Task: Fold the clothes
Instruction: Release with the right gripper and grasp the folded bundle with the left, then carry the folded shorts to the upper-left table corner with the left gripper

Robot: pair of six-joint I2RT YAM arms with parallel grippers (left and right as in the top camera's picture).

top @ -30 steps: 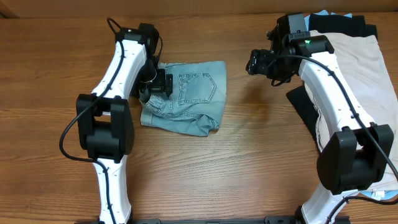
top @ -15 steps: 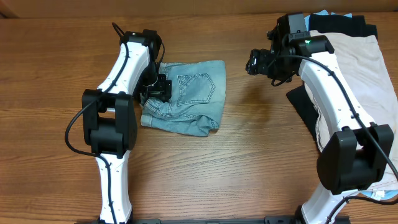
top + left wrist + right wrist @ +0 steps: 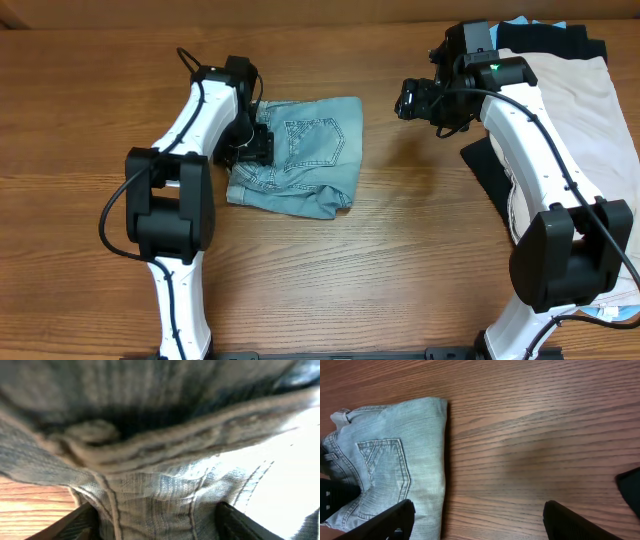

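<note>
The light-wash denim shorts [image 3: 305,155] lie folded and bunched on the wooden table, one patch pocket facing up. My left gripper [image 3: 262,143] is at their left edge. In the left wrist view its fingers [image 3: 157,522] stand wide apart with denim [image 3: 160,460] filling the gap between them. My right gripper [image 3: 407,100] hovers open and empty to the right of the shorts. In the right wrist view its fingers [image 3: 477,520] span bare wood beside the shorts' right edge [image 3: 395,460].
A beige garment [image 3: 580,100] lies spread at the right under my right arm. A black garment [image 3: 550,40] and a sky-blue one [image 3: 520,22] lie at the back right. More black cloth [image 3: 490,170] shows beside the right arm.
My left wrist has moved down slightly at the shorts' left edge. The shorts and the right arm have hardly moved.
</note>
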